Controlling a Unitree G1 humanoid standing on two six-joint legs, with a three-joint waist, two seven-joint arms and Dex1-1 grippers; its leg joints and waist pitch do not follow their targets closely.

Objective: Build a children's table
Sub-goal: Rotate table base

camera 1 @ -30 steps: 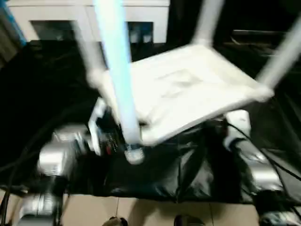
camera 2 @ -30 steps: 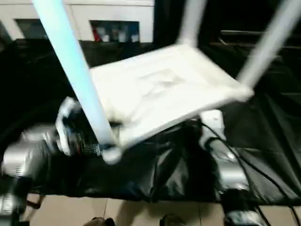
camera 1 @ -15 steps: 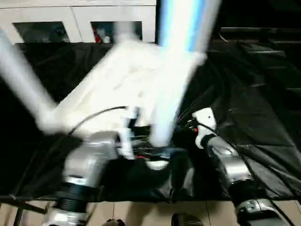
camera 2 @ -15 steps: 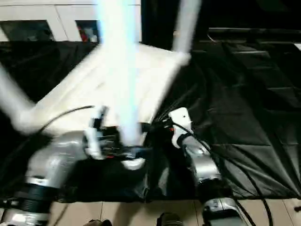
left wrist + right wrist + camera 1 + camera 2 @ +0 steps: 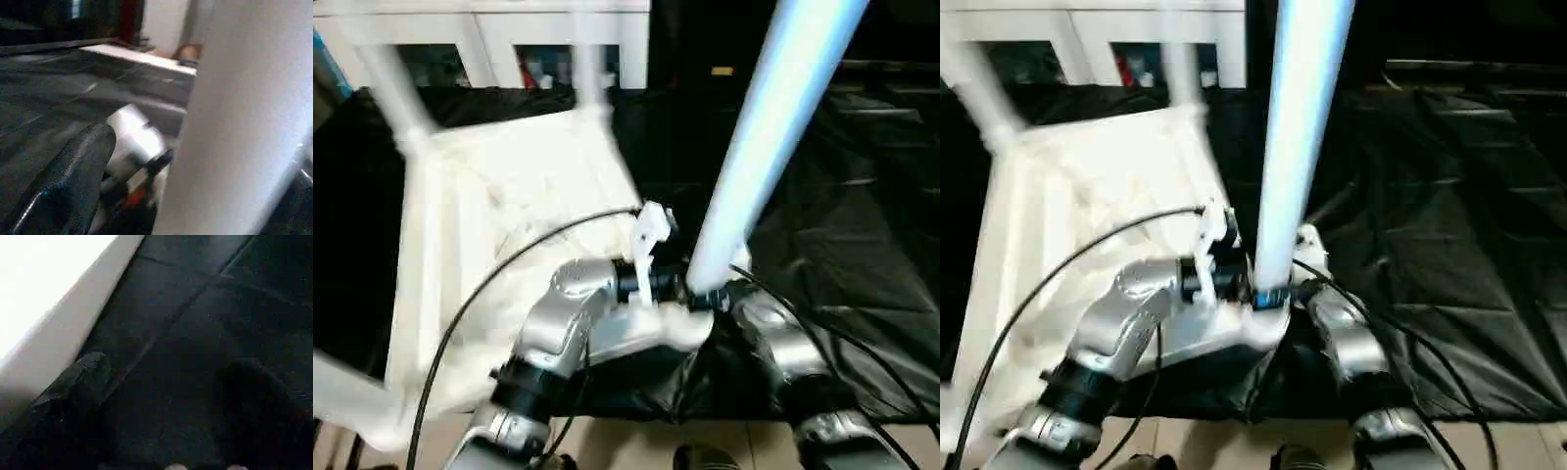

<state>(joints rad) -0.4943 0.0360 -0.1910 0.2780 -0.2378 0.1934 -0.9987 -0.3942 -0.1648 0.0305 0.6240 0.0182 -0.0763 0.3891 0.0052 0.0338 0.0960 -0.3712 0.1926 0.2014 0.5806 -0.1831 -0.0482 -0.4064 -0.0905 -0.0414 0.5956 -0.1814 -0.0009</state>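
children's table (image 5: 499,245) lies upside down on the black sheet (image 5: 842,245), ribbed underside up, on the left of the head views. a second ago its top sat across the middle with the near leg on the left; now the whole piece has swung round, the top lying to the left and the near leg (image 5: 764,147) rising steeply at centre right. i judge this a turning of the assembled table, with legs already seated in their sockets, so little seems left beyond setting it on its feet.

left hand (image 5: 146,196) reaches across under the foot of that near leg; in its wrist view one black finger (image 5: 68,181) stands to one side of the broad white leg, spread wide, and the leg appears to sit between the fingers, though firm contact i cannot confirm. right hand (image 5: 166,396) is just beside it, fingers spread wide over the dark sheet, a white edge of the table (image 5: 54,333) next to one finger, nothing visibly held.

room: the white cabinet (image 5: 489,39) stands close behind the table's far legs, so a swing that way is tight. to the right the sheet offers open room. the cable (image 5: 489,284) loops over the left forearm and could snag.
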